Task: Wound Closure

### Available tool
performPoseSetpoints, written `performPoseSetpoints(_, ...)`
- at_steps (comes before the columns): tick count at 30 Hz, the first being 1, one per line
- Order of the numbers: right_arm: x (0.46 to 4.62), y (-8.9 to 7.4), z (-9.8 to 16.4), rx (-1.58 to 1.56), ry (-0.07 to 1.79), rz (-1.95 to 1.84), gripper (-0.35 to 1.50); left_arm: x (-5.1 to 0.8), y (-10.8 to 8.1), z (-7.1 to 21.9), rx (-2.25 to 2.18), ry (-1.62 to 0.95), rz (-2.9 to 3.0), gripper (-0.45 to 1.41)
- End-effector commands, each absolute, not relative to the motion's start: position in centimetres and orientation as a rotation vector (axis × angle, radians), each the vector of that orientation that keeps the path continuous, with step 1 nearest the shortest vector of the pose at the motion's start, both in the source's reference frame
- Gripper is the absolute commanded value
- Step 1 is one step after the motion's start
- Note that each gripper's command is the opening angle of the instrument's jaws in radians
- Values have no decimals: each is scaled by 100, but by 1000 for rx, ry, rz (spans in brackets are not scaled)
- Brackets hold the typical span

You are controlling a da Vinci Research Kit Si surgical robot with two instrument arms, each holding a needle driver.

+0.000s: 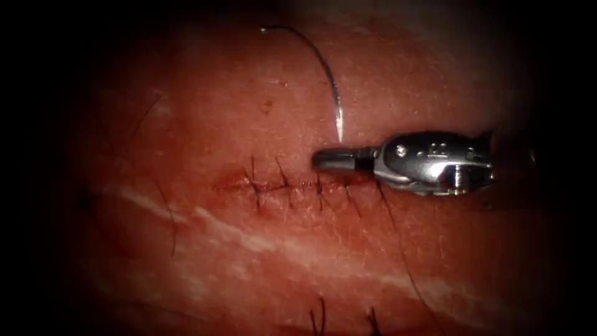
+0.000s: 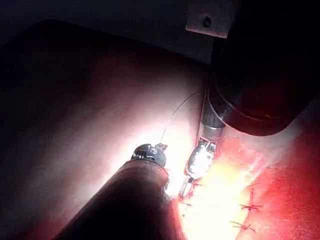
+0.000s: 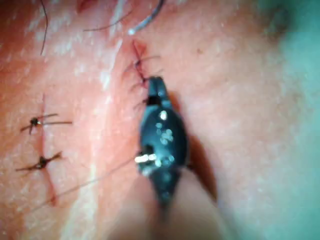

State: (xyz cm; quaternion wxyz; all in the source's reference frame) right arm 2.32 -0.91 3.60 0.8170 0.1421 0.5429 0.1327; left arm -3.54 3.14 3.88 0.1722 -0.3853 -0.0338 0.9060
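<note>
The tissue [image 1: 205, 267] bore a stitched cut [image 1: 292, 185], over whose right end the right tool [image 1: 318, 159] hovered with jaws clenched on nothing, while the curved needle [image 1: 323, 68] was held off the surface by the left tool.

Probably lab: stitched tissue [image 1: 236, 249], bench practice.

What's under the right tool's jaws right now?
Under the right tool, jaws shut and holding nothing, lie the stitched cut and tissue. The stitches directly beneath it can still be seen. The needle is held by the left tool.
</note>
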Motion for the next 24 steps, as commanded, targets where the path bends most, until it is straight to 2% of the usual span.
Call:
performPoseSetpoints(1, 229, -97, 358, 292, 1190, 302, -35, -358, 313, 394, -1098, -97, 2573, -45)
performPoseSetpoints(2, 226, -94, 353, 285, 1210, 312, -35, -357, 313, 394, -1099, -98, 2573, -45)
performPoseSetpoints(4, 219, -90, 342, 280, 1238, 326, 66, -356, 312, 396, -1099, -97, 2574, -45)
performPoseSetpoints(5, 215, -90, 337, 277, 1243, 332, 109, -356, 312, 397, -1100, -96, 2575, -45)
performPoseSetpoints(6, 208, -90, 329, 270, 1243, 340, 128, -356, 311, 398, -1100, -95, 2576, -45)
performPoseSetpoints(8, 195, -92, 318, 265, 1249, 348, 135, -356, 305, 404, -1099, -87, 2579, -45)
performPoseSetpoints(13, 149, -102, 296, 250, 1263, 357, 135, -346, 286, 434, -1101, -77, 2607, -45)
performPoseSetpoints(20, 135, -114, 308, 216, 1252, 359, 135, -291, 294, 507, -1055, -127, 2570, -45)
performPoseSetpoints(21, 138, -116, 313, 210, 1254, 359, 135, -279, 296, 524, -1023, -142, 2534, -33)
performPoseSetpoints(22, 140, -118, 316, 211, 1251, 362, 135, -275, 297, 531, -1014, -155, 2510, -1)
performPoseSetpoints(24, 142, -120, 320, 208, 1248, 360, 135, -266, 295, 547, -997, -181, 2460, 34)
